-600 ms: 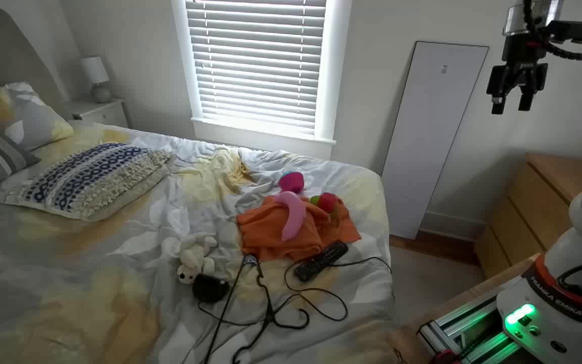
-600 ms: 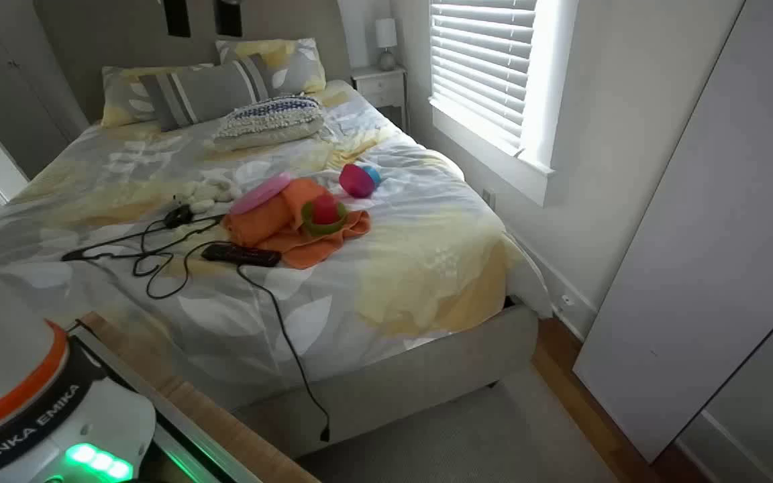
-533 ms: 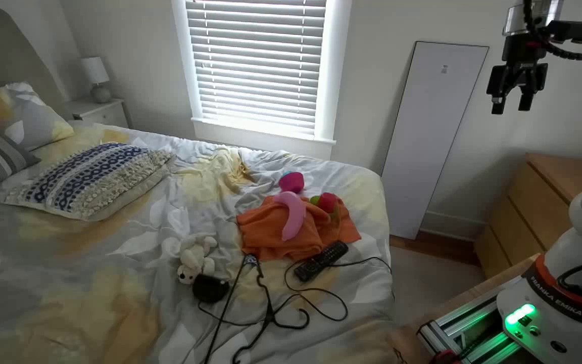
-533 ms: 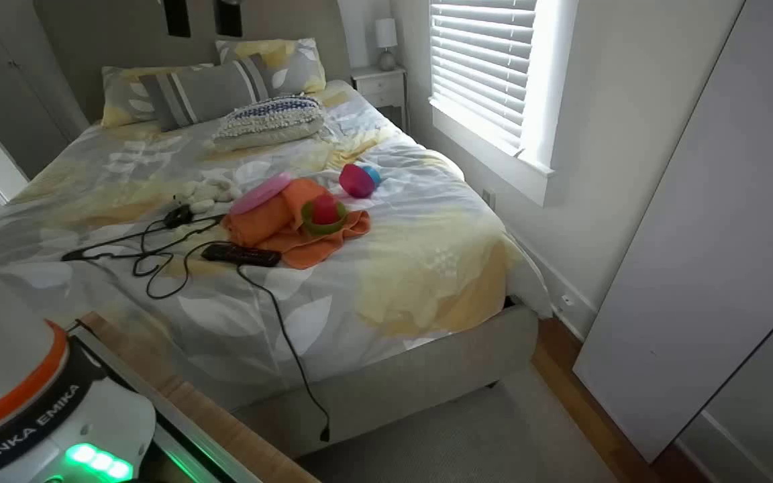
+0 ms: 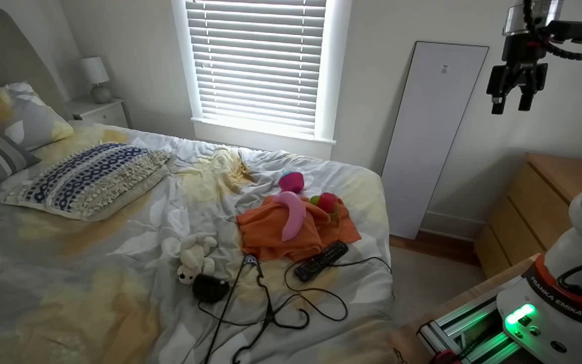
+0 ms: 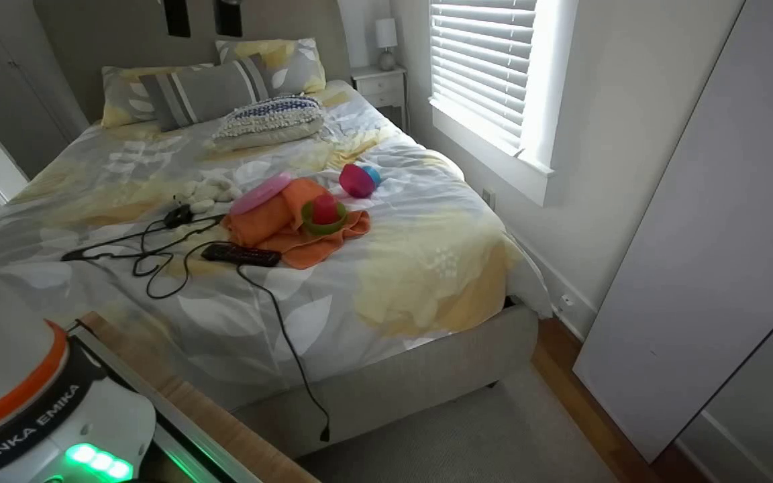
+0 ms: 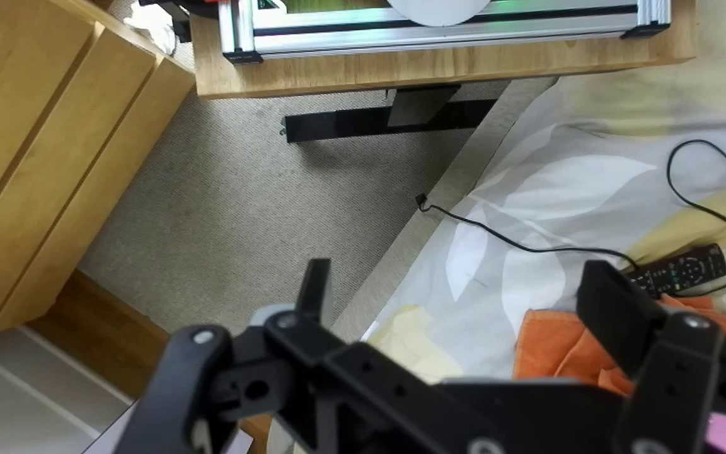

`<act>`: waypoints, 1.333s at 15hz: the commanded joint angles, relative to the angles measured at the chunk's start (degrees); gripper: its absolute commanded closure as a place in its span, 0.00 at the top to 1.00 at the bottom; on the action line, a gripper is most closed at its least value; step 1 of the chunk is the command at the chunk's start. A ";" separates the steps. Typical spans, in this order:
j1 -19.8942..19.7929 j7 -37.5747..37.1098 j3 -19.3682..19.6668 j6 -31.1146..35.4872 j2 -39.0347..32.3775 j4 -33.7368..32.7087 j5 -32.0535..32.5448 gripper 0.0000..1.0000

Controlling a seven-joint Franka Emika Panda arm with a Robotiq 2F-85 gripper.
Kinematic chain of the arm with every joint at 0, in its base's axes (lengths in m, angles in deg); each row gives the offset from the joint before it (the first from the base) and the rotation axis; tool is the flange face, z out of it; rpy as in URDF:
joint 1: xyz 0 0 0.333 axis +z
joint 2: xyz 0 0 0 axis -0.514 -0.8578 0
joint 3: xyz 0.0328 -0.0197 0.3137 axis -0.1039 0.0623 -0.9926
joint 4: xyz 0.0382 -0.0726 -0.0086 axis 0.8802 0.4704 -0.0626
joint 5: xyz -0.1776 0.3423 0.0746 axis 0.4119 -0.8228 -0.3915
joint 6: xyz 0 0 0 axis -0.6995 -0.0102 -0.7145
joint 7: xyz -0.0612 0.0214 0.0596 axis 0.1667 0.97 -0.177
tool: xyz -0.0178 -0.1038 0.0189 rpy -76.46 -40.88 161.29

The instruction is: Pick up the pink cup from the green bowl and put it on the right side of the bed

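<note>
The small bright pink cup point(image 5: 327, 202) sits inside the low green bowl point(image 5: 314, 200) on an orange cloth point(image 5: 276, 230). In an exterior view the cup point(image 6: 325, 209) stands inside the bowl's rim point(image 6: 323, 229). The cloth lies on the bed point(image 6: 427, 268), near its foot end. My gripper point(image 5: 511, 107) is open and empty, high up and well away from the cup. Its fingertips point(image 6: 202, 28) also show at the top of an exterior view. In the wrist view the open jaws point(image 7: 457, 284) are wide apart, with the cloth's corner point(image 7: 558, 347) below; cup and bowl are hidden there.
A pink banana-shaped thing point(image 5: 292, 215) lies on the cloth. A darker pink rounded thing with blue point(image 6: 357, 180) lies beyond it. A remote point(image 5: 321, 260), black cable, hanger point(image 5: 268, 313) and white plush toy point(image 5: 196, 258) lie nearby. A white panel point(image 5: 432, 141) leans on the wall.
</note>
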 commanded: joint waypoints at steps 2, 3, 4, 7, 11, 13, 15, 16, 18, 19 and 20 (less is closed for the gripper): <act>0.31 -0.15 0.21 -0.12 -0.03 -0.11 0.08 1.00; 0.31 -0.15 0.21 -0.12 -0.03 -0.11 0.08 1.00; 0.31 -0.15 0.21 -0.12 -0.03 -0.11 0.08 1.00; 1.08 0.18 -0.69 1.24 -1.23 -0.58 0.60 1.00; 4.61 -0.41 -4.30 6.75 -6.47 -2.51 -0.75 1.00; 5.77 -1.08 -5.95 12.09 -9.62 -3.49 -0.53 1.00; 7.16 -0.58 -6.31 18.29 -13.66 -5.09 -2.70 1.00; 7.59 -0.50 -6.63 21.30 -15.69 -5.86 -3.56 1.00; 8.99 0.55 -6.89 26.32 -20.00 -7.54 -6.48 1.00; 9.74 1.10 -7.15 28.37 -22.58 -8.34 -8.10 1.00; 10.40 2.14 -7.37 29.59 -24.63 -9.10 -9.45 1.00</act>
